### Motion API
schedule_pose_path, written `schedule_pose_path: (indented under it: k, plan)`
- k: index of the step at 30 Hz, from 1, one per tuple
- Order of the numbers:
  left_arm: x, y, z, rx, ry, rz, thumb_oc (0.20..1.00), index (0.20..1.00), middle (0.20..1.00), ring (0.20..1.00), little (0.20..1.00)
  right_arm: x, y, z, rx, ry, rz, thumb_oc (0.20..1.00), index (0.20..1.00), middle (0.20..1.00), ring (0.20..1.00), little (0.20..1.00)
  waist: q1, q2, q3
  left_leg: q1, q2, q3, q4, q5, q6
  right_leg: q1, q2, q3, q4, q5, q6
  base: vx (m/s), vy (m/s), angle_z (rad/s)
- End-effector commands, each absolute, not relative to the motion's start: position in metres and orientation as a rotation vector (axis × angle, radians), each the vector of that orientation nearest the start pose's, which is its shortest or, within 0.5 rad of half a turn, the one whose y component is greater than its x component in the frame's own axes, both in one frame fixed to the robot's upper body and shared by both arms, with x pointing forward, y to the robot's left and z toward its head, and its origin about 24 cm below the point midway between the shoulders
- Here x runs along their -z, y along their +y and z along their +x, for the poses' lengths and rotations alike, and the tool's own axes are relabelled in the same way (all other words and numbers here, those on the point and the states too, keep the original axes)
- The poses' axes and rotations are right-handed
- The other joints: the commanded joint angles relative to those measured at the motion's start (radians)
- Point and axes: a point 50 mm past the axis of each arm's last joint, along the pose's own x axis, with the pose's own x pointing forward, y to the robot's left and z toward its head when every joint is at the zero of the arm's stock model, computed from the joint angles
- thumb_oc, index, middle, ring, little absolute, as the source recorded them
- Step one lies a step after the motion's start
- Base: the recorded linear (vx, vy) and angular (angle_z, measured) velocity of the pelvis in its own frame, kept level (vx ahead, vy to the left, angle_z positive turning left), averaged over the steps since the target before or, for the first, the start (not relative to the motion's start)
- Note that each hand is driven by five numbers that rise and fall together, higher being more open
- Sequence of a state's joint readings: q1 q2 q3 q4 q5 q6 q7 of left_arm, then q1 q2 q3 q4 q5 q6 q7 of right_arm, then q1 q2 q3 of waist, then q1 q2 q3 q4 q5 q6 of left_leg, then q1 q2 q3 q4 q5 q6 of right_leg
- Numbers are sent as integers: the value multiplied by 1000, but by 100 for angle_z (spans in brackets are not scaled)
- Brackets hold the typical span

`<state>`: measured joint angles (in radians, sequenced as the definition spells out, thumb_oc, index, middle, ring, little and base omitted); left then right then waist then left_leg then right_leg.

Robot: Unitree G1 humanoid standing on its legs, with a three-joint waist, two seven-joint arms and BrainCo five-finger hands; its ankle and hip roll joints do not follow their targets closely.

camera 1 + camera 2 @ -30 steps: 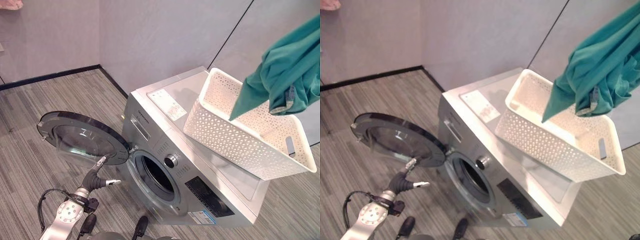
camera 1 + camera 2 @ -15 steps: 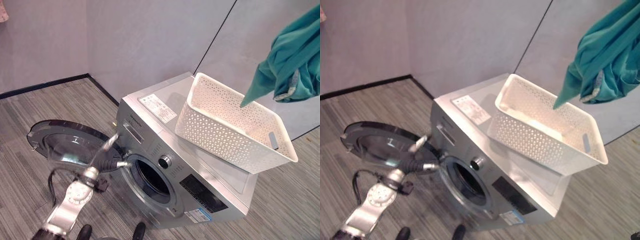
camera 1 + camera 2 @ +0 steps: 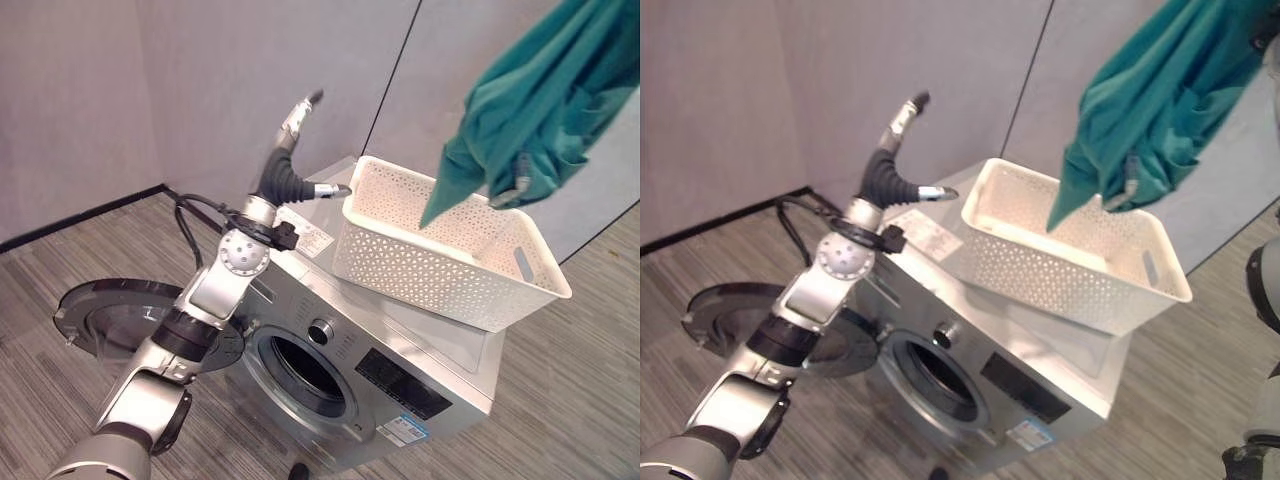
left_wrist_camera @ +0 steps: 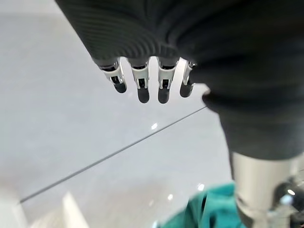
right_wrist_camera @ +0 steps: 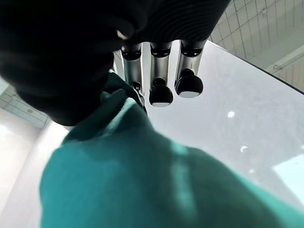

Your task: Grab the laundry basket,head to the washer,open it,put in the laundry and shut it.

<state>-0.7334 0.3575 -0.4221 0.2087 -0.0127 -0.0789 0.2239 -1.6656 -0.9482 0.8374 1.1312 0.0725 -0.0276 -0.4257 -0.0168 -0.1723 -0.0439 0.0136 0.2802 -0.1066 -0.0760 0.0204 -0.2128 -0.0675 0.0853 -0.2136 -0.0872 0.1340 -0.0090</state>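
Note:
A teal garment (image 3: 535, 100) hangs high above the white perforated laundry basket (image 3: 420, 250), its lowest tip dangling just over the basket's inside. My right hand (image 5: 160, 71) is shut on a bunched fold of this garment (image 5: 142, 180). The basket sits on top of the silver washer (image 3: 400, 375). The washer's round door (image 3: 105, 315) is swung wide open to the left, and the dark drum opening (image 3: 300, 365) is exposed. My left hand (image 3: 283, 170) is raised above the washer's top, just left of the basket, fingers (image 4: 142, 80) straight and holding nothing.
Grey wall panels with a dark seam stand right behind the washer. A black skirting line (image 3: 80, 212) runs along the wall at the left. The striped wood-pattern floor (image 3: 580, 380) spreads in front of and beside the washer.
My left arm has swung up from beside the open door to above the washer's top near the basket. The camera has shifted, and the garment stays held high over the basket.

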Motion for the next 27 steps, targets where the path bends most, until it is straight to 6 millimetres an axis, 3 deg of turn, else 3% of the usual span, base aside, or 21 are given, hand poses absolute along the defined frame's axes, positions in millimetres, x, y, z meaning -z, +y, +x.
schedule_pose_path:
  k: [1, 2, 6, 12, 23, 27]
  plan:
    - [-202, 48, 356, 403, -457, 202, 1000, 1000, 1000, 1000, 1000, -484, -278, 326, 881, -722, -853, 200, 200, 200, 200, 200, -23, -15, -31, 122, 24, 45, 28, -27, 54, 54, -95, 120, 0, -123, 133, -27, 38, -21]
    - [-201, 33, 363, 434, -392, 153, 1000, 1000, 1000, 1000, 1000, -484, -263, 332, 841, -736, -841, 200, 200, 200, 200, 200, -39, -4, -41, 126, 23, 50, 27, -25, 53, 54, -96, 125, 0, -122, 134, -9, 27, -17]
    - [-202, 10, 372, 444, -307, 97, 1000, 1000, 1000, 1000, 1000, -479, -240, 344, 768, -740, -825, 200, 200, 200, 200, 200, -57, 20, -51, 139, 29, 62, 22, -23, 50, 60, -89, 132, 0, -128, 135, 0, 11, -20]
    - [-205, -8, 383, 401, -263, 182, 1000, 1000, 1000, 1000, 1000, -470, -229, 353, 707, -733, -774, 200, 200, 200, 200, 200, -69, 36, -56, 142, 29, 71, 16, -11, 48, 59, -91, 136, 0, -127, 134, -8, 0, -6]
    - [-208, -18, 392, 317, -203, 216, 1000, 1000, 1000, 1000, 1000, -454, -218, 366, 636, -707, -731, 200, 200, 200, 200, 200, -74, 58, -45, 140, 19, 79, 12, -5, 52, 60, -96, 147, 0, -126, 127, -6, 0, -2]
    - [-226, -24, 390, 298, -255, 185, 1000, 1000, 1000, 1000, 1000, -454, -211, 366, 614, -727, -712, 200, 200, 200, 200, 200, -80, 61, -41, 138, 14, 80, 13, -5, 54, 61, -98, 151, 0, -126, 125, 0, 0, 0]
